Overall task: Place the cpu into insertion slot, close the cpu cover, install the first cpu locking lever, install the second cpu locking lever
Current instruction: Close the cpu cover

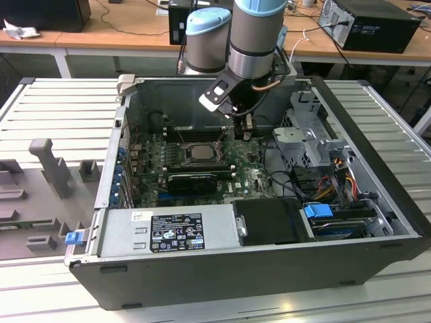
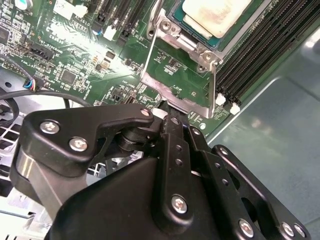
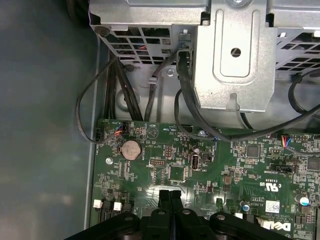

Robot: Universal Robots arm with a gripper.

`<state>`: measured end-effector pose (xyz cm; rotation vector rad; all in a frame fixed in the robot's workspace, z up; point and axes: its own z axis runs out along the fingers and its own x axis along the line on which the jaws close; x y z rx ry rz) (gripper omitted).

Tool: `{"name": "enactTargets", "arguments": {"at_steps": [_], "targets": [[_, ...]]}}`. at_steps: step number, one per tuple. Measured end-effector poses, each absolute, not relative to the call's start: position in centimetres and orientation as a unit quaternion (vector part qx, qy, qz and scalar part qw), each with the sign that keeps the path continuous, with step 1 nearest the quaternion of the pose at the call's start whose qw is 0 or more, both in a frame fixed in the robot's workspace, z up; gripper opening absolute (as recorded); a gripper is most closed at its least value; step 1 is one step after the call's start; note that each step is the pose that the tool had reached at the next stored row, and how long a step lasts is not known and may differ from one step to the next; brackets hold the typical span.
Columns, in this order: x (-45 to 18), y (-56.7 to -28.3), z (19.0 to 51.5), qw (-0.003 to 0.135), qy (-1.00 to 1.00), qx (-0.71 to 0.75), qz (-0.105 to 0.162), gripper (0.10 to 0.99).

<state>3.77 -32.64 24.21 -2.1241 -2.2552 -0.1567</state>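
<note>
Nearest to the wrist cameras is the black gripper (image 2: 167, 117) (image 3: 170, 196). In the first wrist view its two fingers (image 3: 164, 199) are pressed together above the green motherboard (image 3: 170, 170); I cannot tell if something thin is between them. In the second wrist view the fingertips stand at the free edge of the cpu cover (image 2: 165, 90). This silvery frame is lifted up from the board, and the green surface shows through its opening. Just behind the cover, the cpu (image 2: 215, 15) lies flat in the insertion slot (image 2: 169, 30), pale metal top upward. Beside the slot run the long black memory slots (image 2: 260, 45). In the exterior view the arm reaches into the open computer case (image 1: 222, 262), and the gripper (image 1: 246, 126) hangs near the cpu (image 1: 199, 152), toward the exterior view's right of it. Further right, a metal drive cage (image 3: 235, 55) stands beside the board.
</note>
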Motion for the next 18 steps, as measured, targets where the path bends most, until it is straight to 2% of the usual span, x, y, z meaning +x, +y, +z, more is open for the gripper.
{"name": "enactTargets", "arguments": {"at_steps": [18], "targets": [[3.42, -32.64, 24.21, 0.02, -0.727, -0.685, -0.05, 0.106]]}}
